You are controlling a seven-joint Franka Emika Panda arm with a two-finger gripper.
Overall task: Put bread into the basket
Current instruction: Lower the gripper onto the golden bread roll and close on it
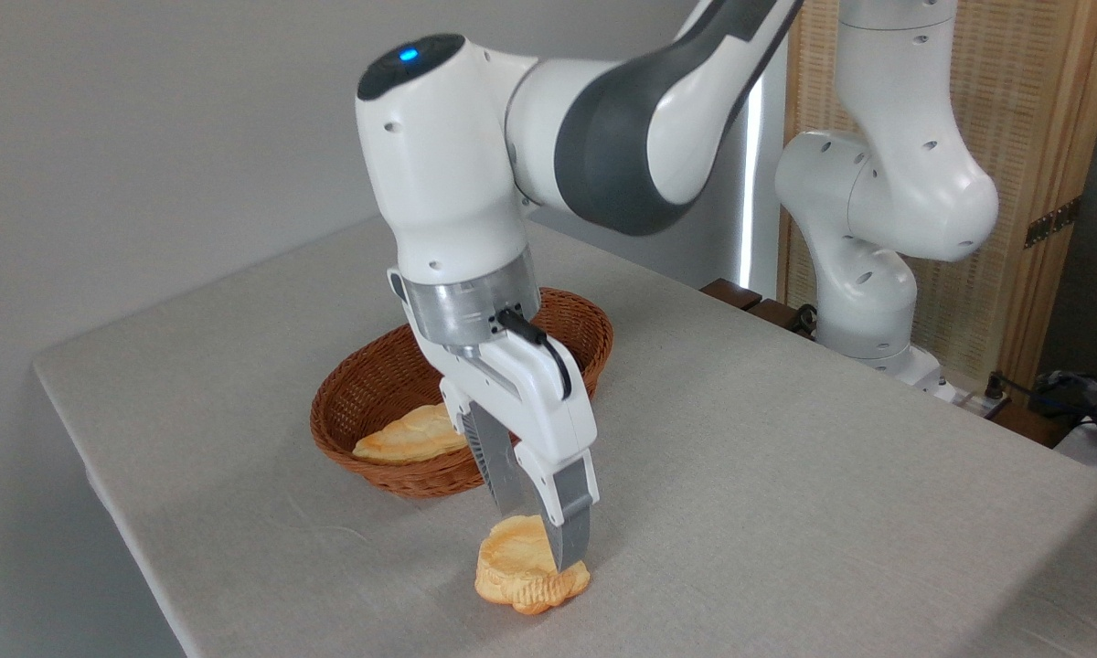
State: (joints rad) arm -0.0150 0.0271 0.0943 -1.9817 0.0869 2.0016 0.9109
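Near table's front edge, claw (539, 535) open above bread (526, 576), basket (379, 384) just behind.

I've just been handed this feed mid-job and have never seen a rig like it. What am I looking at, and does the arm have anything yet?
There is one view, from a fixed camera looking down across a grey-clothed table. The white jointed machine is a robot arm; at its end is a two-finger pincer. The pincer points down with its fingers open above the bun, which sits on the cloth. The fingers are not pressing it yet; it is not lifted. Behind it stands a wicker basket with a flat golden loaf already inside. The bun goes there next.
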